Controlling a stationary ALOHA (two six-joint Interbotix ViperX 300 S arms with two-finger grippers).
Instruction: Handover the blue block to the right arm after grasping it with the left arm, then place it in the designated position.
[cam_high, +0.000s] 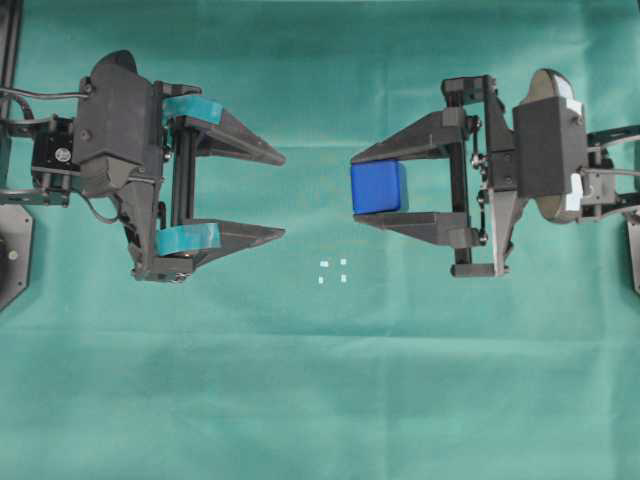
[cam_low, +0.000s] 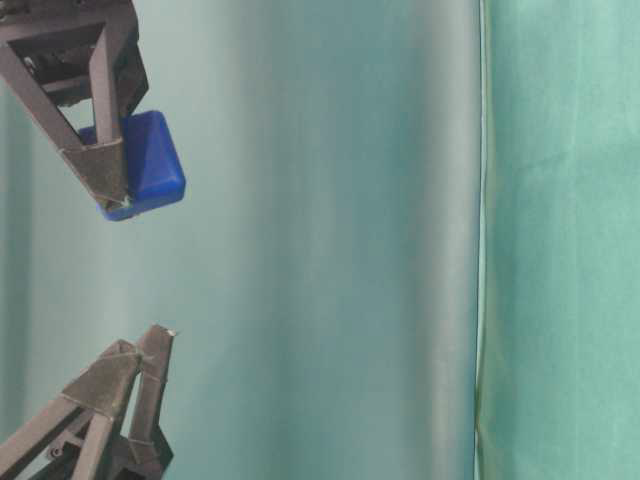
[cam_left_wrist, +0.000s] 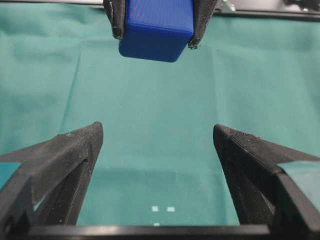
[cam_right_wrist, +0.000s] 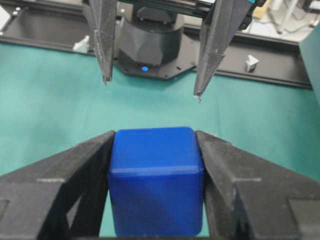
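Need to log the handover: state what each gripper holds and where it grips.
The right gripper holds the blue block, its fingers pressed on two opposite side faces. The left gripper is open and holds nothing.

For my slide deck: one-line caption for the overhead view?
Right gripper holds the blue block; left gripper open, white marks between.

Block in the right arm's grip

The right gripper (cam_high: 352, 190) clamped the blue block (cam_high: 377, 187); the left gripper (cam_high: 284, 196) gaped empty, the white marks (cam_high: 333, 271) seemingly uncovered.
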